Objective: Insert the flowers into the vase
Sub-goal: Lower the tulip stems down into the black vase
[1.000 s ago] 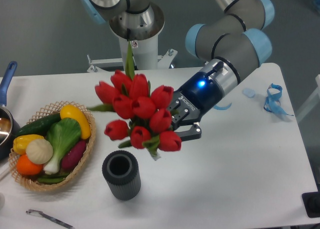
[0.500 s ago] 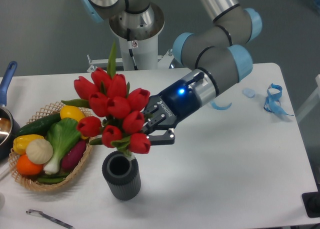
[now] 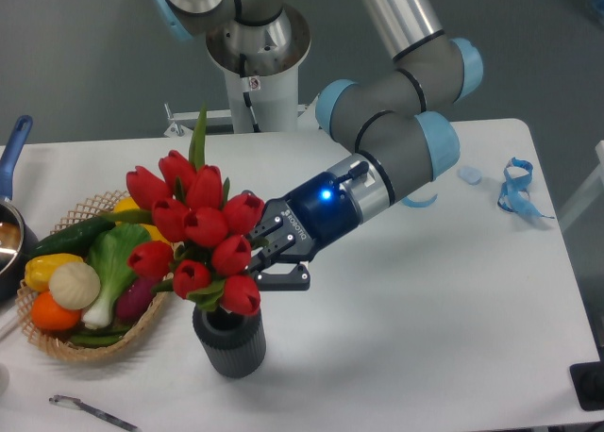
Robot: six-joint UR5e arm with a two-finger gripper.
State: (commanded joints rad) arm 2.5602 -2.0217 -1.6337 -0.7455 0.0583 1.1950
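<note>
Since the earlier frames, the flowers (image 3: 193,226) have been carried left and down, so that the lowest red buds are now seen directly over the mouth of the vase (image 3: 229,340), which is largely hidden by them. The gripper (image 3: 267,258) is seen pinched on the stems, its fingers just right of the bunch. A wicker basket (image 3: 83,345) of toy vegetables is found left of the vase on the white table (image 3: 425,338).
</note>
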